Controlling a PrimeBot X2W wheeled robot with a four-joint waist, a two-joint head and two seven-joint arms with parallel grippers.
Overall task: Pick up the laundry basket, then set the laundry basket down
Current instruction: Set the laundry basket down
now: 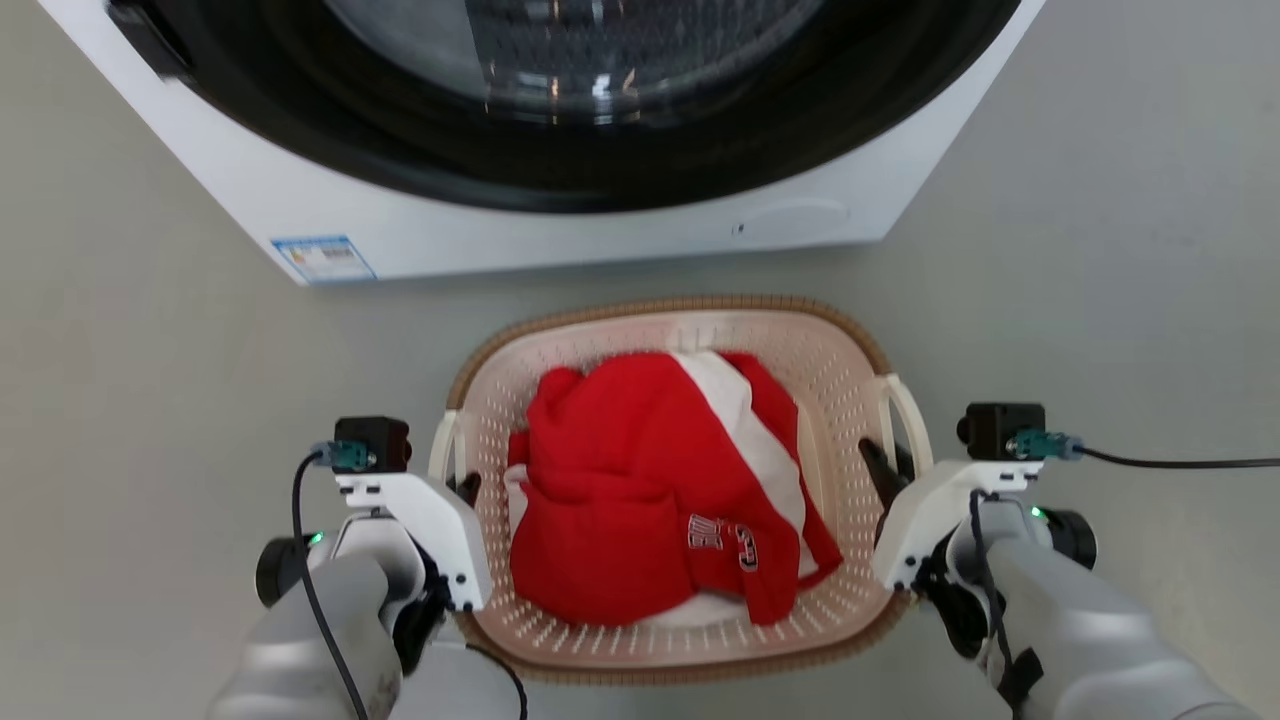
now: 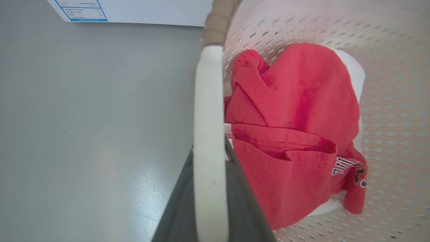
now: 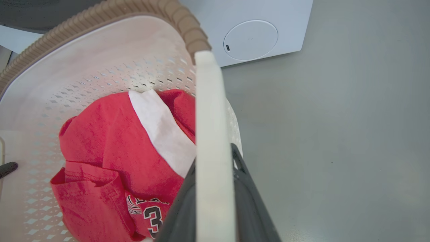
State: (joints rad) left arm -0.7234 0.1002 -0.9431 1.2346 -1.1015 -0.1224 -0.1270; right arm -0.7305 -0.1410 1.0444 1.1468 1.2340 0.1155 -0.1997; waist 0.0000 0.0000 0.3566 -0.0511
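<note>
The laundry basket [image 1: 845, 365], cream and perforated with a brown woven-look rim, sits between my two arms in front of the washer. A red and white garment [image 1: 620, 480] lies inside it. My left gripper [image 1: 465, 488] is shut on the basket's left white handle [image 2: 208, 127], which runs up between its dark fingers [image 2: 179, 211]. On the other side, my right gripper [image 1: 885, 462] is shut on the right white handle [image 3: 211, 134], with a dark finger [image 3: 250, 205] on each side. Whether the basket rests on the floor or hangs above it, I cannot tell.
A white front-loading washer [image 1: 600, 235] with a dark round door opening stands just beyond the basket, with a blue label [image 1: 322, 258] at its lower left corner. Grey floor [image 1: 150, 380] spreads to both sides of the basket. Cables trail from both wrists.
</note>
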